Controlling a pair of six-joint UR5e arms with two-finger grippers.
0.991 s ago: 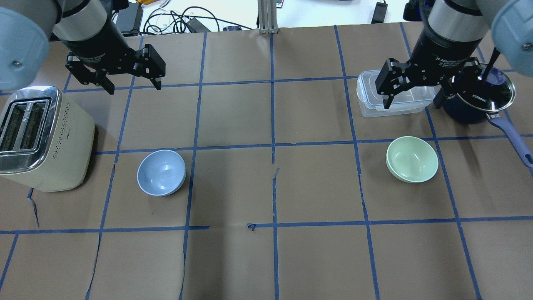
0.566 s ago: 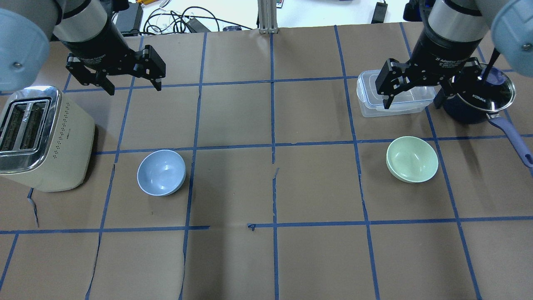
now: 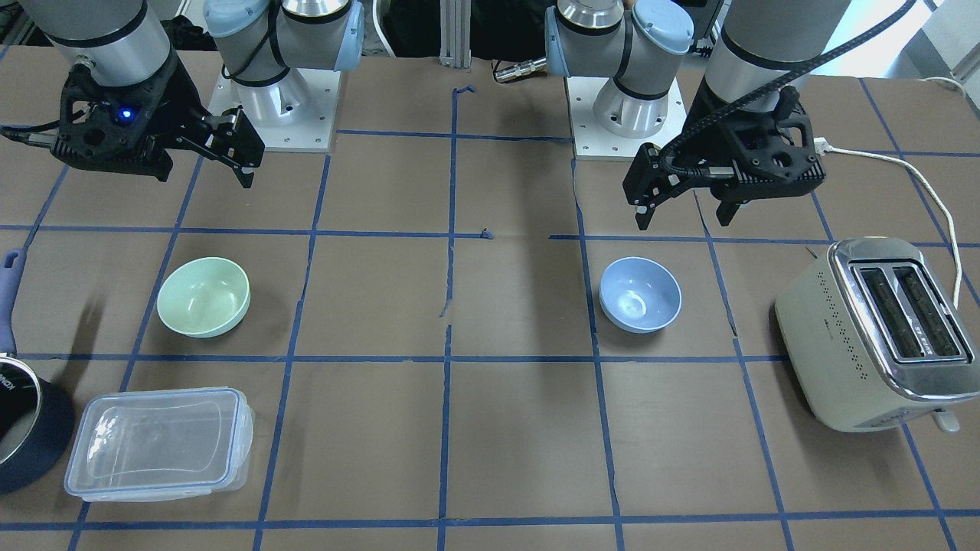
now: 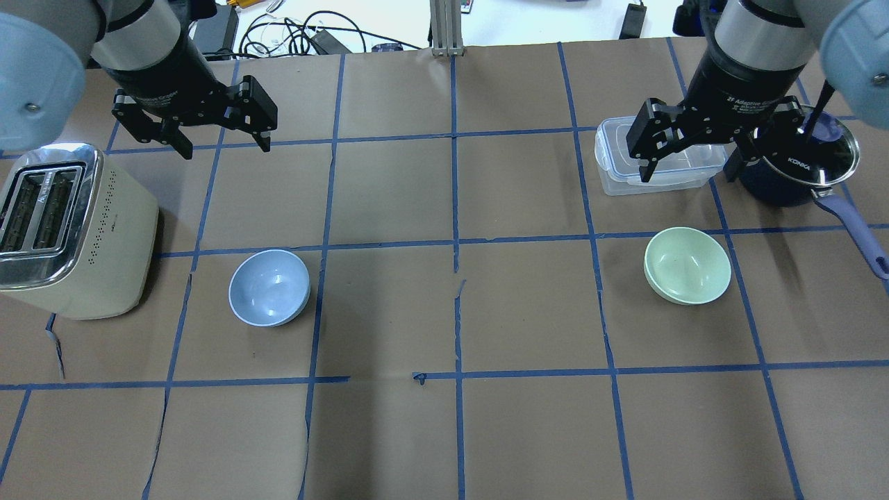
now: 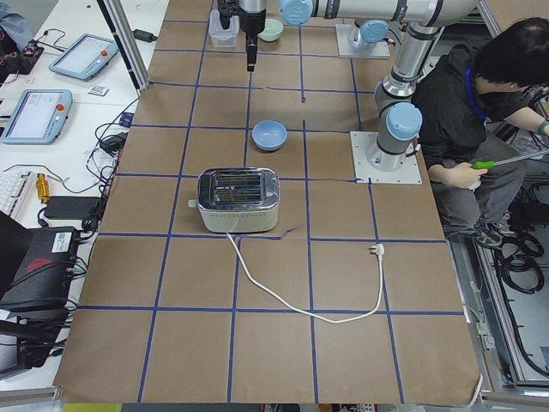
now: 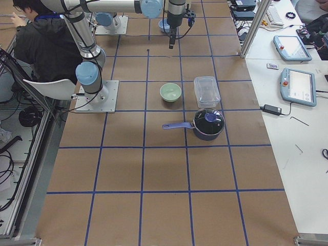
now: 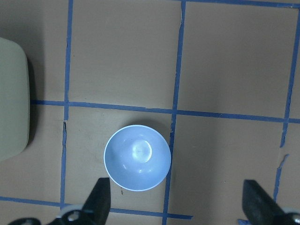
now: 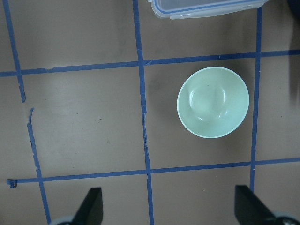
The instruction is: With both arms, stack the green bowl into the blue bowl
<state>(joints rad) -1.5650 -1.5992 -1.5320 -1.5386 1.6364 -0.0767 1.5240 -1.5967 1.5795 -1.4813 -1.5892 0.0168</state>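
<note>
The green bowl point(image 4: 687, 266) sits upright and empty on the table's right side; it also shows in the front view point(image 3: 204, 296) and the right wrist view point(image 8: 213, 101). The blue bowl point(image 4: 269, 287) sits upright and empty on the left side, also in the front view point(image 3: 640, 294) and the left wrist view point(image 7: 137, 157). My left gripper point(image 4: 223, 146) hangs open and empty high above the table, near the blue bowl. My right gripper point(image 4: 687, 175) hangs open and empty high above the table, near the green bowl.
A cream toaster point(image 4: 69, 229) stands left of the blue bowl, its cord looping across the table top. A clear lidded container point(image 4: 615, 177) and a navy pot point(image 4: 809, 160) with a long handle lie beyond the green bowl.
My left gripper has not moved. The right gripper and both bowls have not moved.
</note>
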